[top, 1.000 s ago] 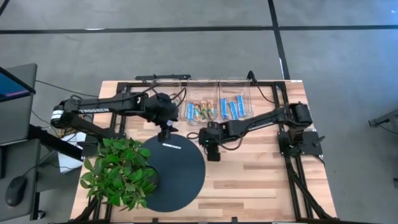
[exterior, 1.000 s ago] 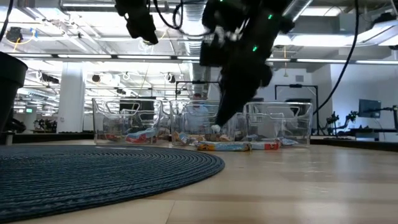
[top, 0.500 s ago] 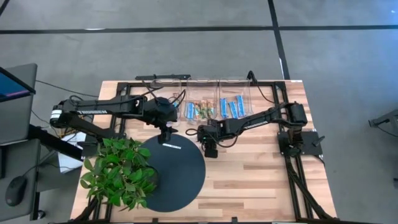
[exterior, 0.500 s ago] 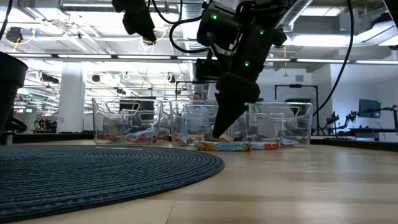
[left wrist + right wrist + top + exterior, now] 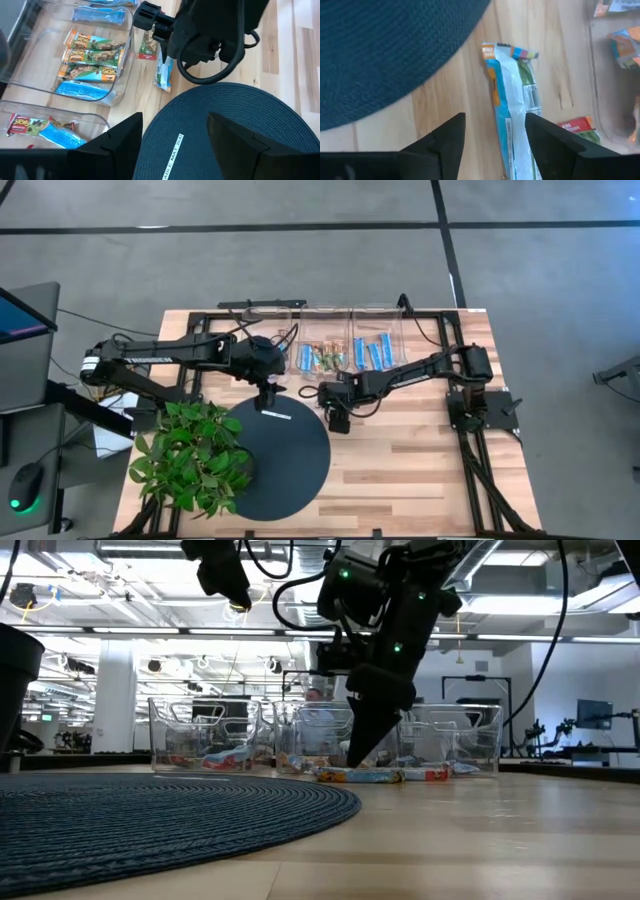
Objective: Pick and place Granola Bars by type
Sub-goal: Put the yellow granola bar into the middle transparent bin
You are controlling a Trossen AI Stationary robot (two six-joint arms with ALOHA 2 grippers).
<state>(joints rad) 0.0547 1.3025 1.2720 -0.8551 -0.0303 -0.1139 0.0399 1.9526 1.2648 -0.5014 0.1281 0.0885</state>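
A green, blue and white granola bar [image 5: 512, 100] lies flat on the wood beside the mat's edge, with a small red one [image 5: 577, 127] close by. My right gripper [image 5: 495, 150] is open, points steeply down and stands low over the bar [image 5: 365, 775], one finger on either side of it. My left gripper [image 5: 175, 150] is open and holds nothing, high above the mat's far edge [image 5: 265, 392]. More bars lie sorted in clear bins: orange-green ones with a blue one [image 5: 90, 55], and blue ones [image 5: 370, 352]. My right gripper comes at the loose bar's near half [image 5: 510, 145] from above, slanting, with its fingers across the bar's width. The fingers themselves hide their tips, so I cannot tell whether they touch the wrapper. The bar lies flat on the table.
A round dark blue mat [image 5: 275, 460] with a white label strip [image 5: 275, 415] covers the table's near middle. A leafy potted plant [image 5: 190, 455] stands at the near left. Three clear bins [image 5: 320, 740] line the far edge. Bare wood [image 5: 420, 460] lies to the right.
My right gripper has sunk toward the loose bar and shifted a little toward the table's left, its fingertips now close to the tabletop. The bar has stayed where it was.
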